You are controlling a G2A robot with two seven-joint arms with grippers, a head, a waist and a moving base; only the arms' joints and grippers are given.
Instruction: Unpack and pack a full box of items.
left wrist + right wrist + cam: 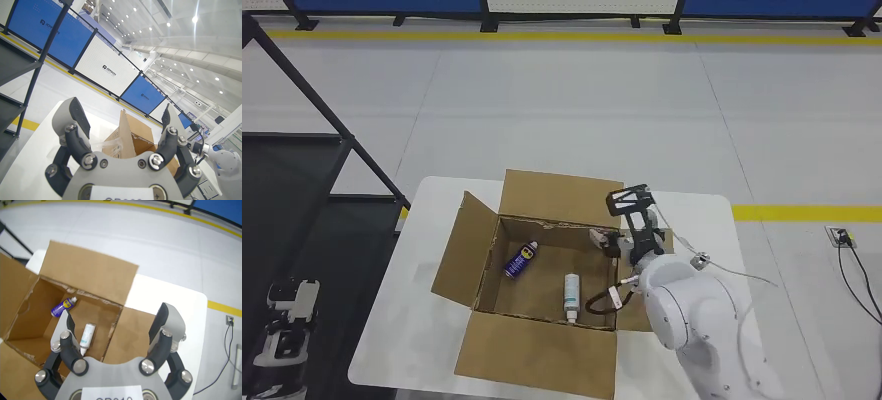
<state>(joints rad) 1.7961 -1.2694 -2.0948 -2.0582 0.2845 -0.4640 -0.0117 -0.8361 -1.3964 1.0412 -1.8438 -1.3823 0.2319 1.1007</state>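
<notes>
An open cardboard box [542, 200] stands on the white table [702, 230] with all its flaps spread. On its floor lie a blue spray can [521, 259] [63, 307] and a white bottle [570, 294] [88, 335], a little apart. My right gripper [629, 200] [114, 311] hangs open and empty over the box's right wall and right flap [130, 332]. My left gripper [121, 106] is open and empty too, low beside the table's left side, facing the box [140, 132] from outside.
A black shelf rack [302, 200] stands left of the table. A cable [852, 270] runs along the floor on the right, by a yellow floor line [812, 213]. A small silver metal object is on the table right of the box.
</notes>
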